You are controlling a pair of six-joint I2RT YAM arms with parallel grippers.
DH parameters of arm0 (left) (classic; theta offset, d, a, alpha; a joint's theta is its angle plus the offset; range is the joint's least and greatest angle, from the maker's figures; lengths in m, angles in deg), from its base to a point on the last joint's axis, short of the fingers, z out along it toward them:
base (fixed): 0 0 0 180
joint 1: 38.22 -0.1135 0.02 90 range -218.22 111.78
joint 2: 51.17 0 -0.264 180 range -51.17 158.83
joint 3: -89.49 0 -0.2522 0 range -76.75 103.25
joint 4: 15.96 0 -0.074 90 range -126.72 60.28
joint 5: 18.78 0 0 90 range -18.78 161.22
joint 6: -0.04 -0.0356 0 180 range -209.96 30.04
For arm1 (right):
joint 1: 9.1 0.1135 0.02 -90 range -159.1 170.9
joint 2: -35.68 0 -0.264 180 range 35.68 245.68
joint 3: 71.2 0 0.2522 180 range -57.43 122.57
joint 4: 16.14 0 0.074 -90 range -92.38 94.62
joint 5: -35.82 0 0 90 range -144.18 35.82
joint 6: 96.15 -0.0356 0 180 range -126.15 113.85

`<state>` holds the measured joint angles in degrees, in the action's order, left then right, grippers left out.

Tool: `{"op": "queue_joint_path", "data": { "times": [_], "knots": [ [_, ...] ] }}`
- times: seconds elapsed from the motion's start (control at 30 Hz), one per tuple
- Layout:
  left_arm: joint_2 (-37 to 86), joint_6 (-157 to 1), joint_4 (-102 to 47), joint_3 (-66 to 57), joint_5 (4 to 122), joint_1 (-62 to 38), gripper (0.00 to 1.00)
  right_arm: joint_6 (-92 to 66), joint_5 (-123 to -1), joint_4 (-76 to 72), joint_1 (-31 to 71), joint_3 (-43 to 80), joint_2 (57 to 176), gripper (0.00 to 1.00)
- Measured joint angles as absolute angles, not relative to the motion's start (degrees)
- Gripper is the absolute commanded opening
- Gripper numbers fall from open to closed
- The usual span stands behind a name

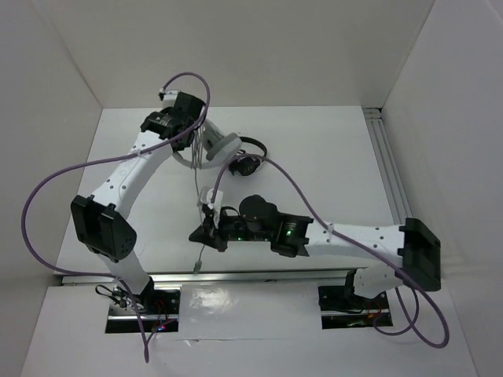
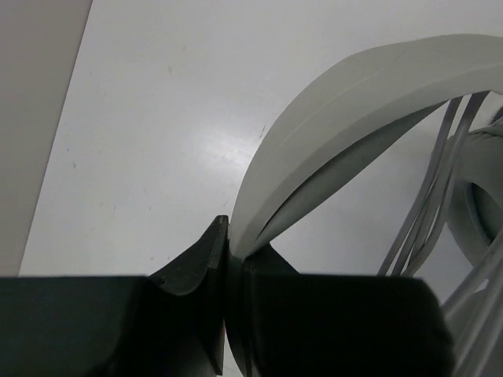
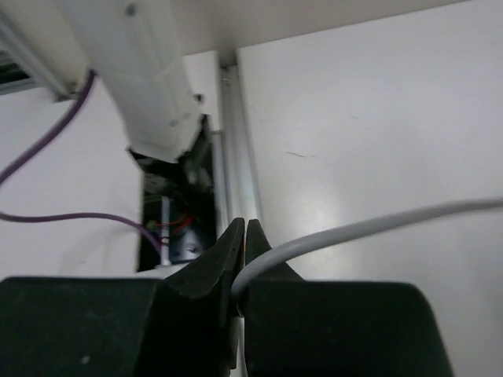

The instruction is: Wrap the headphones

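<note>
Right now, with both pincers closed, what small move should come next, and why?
Probably the right pincer should carry the cable toward the headband for another turn. The left pincer is clamped on the headband, strands of cable already hang beside it, and the right one is shut on a free stretch.

headphones [image 2: 354, 94]: headband white on outer face, light grey on inner; plain
cable [image 3: 377, 228]: uniform mid grey
left claw [image 2: 234, 243]: matte black
right claw [image 3: 242, 236]: matte black
smaller headphones [image 1: 250, 165]: black
tabletop [image 1: 330, 173]: white, glossy glare patch, a few faint dark specks
arm links [image 1: 130, 177]: white shells, black joints
green light [image 1: 288, 232]: bright green dot on right arm's black housing
arm wiring [image 1: 47, 188]: purple
rail [image 1: 391, 173]: silver-grey
</note>
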<state>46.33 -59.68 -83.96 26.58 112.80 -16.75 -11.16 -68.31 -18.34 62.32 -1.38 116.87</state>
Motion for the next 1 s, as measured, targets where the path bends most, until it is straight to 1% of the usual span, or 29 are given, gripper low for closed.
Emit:
{"op": "queue_joint_path", "data": {
  "times": [0.23, 0.37, 0.5, 0.63, 0.8, 0.9, 1.0],
  "knots": [
    [45.72, -59.81, -85.03, 11.21, 114.33, -13.25, 0.0, -1.09, -51.2, 4.37, 60.37, 8.43, 107.43, 0.0],
    [44.05, -59.86, -85.12, 5.02, 112.54, -8.64, 0.0, 4.57, -43.81, 17.83, 56.5, 18.46, 107.8, 0.0],
    [42.06, -60.4, -83.63, 2.86, 110.22, -2.67, 0.0, 9.84, -37.67, 25.33, 54.8, 23.58, 108.04, 0.0],
    [37.5, -62.02, -78.21, -1.82, 106.51, -1.45, 0.0, 14.89, -30.0, 25.04, 53.49, 22.53, 107.78, 0.0],
    [27.05, -63.9, -74.58, -8.4, 102.97, 0.91, 0.0, 19.68, -23.27, 14.79, 48.26, 12.21, 103.95, 0.0],
    [20.86, -64.53, -72.29, -10.28, 101.96, 5.31, 0.0, 21.82, -22.44, 7.12, 44.72, 7.95, 103.52, 0.0],
    [16.49, -64.14, -69.84, -10.49, 101.85, 10.01, 0.0, 21.99, -25.47, 3.54, 40.37, 7.86, 105.11, 0.0]
  ]
}}
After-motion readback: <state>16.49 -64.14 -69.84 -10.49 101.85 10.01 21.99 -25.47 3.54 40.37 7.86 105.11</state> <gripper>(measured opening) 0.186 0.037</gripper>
